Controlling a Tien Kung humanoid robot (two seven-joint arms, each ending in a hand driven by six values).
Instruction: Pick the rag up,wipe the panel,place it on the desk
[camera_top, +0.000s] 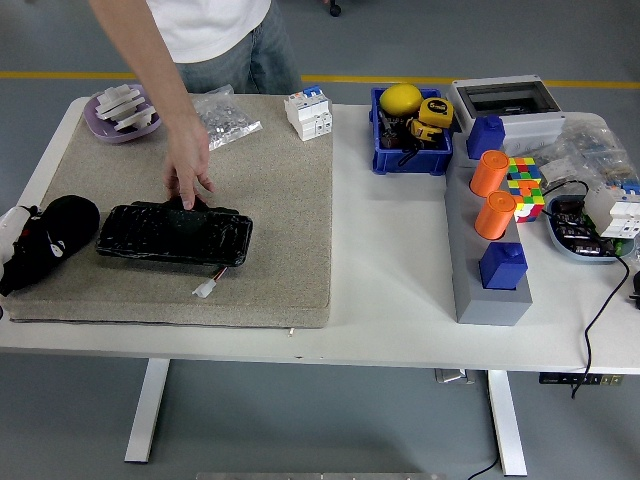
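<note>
The long shiny black panel (175, 234) lies flat on the grey-brown felt mat (270, 200), in the left middle of the frame. Its long side runs left to right. The robot's left hand (45, 243), white and holding a rounded black cloth, sits at the far left edge, just beside the panel's left end. It is the only robot hand that shows, so it is the near one. I cannot tell if its fingers are apart or together; the cloth hides them.

A person's hand (187, 172) reaches down from the top of the frame. Its fingertips touch a small dark bump at the panel's top edge. That bump may be the rag, but it is black on black and hard to make out. No other cloth shows besides the one in the left hand.

The right arm is not in the picture. The person's body is cut off at the top.
</note>
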